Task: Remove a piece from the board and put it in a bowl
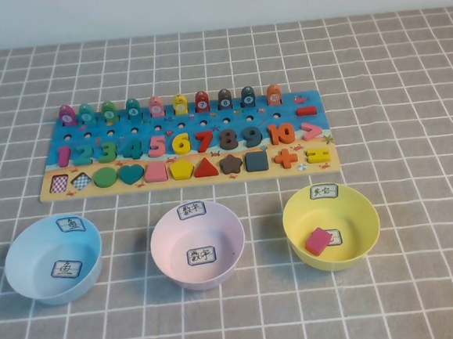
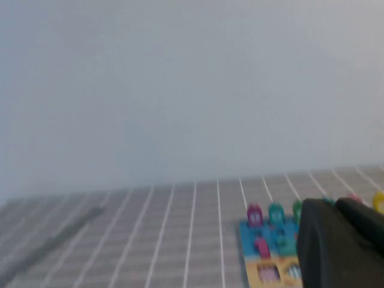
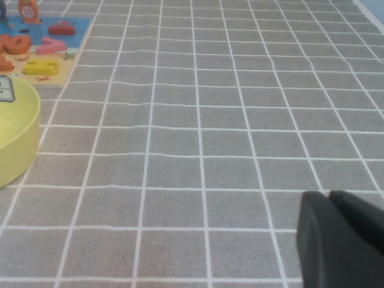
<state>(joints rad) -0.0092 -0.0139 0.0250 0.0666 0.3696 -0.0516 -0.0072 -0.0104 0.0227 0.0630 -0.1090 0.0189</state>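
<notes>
The magenta-pink piece (image 1: pixel 318 241) lies inside the yellow bowl (image 1: pixel 329 201) at the front right; the bowl's rim also shows in the right wrist view (image 3: pixel 18 129). The board (image 1: pixel 185 145) lies behind the three bowls, with two empty slots at the left end of its shape row. Its left end shows in the left wrist view (image 2: pixel 264 252), its right end in the right wrist view (image 3: pixel 42 54). Neither arm appears in the high view. My left gripper (image 2: pixel 336 207) is shut and empty, above the table left of the board. My right gripper (image 3: pixel 330 198) is shut and empty, over bare table right of the yellow bowl.
A pale pink bowl (image 1: pixel 198 245) stands at the front middle and a light blue bowl (image 1: pixel 53 258) at the front left, both empty. A grey checked cloth (image 1: pixel 408 84) covers the table. A pale wall (image 1: pixel 214 5) runs along the back.
</notes>
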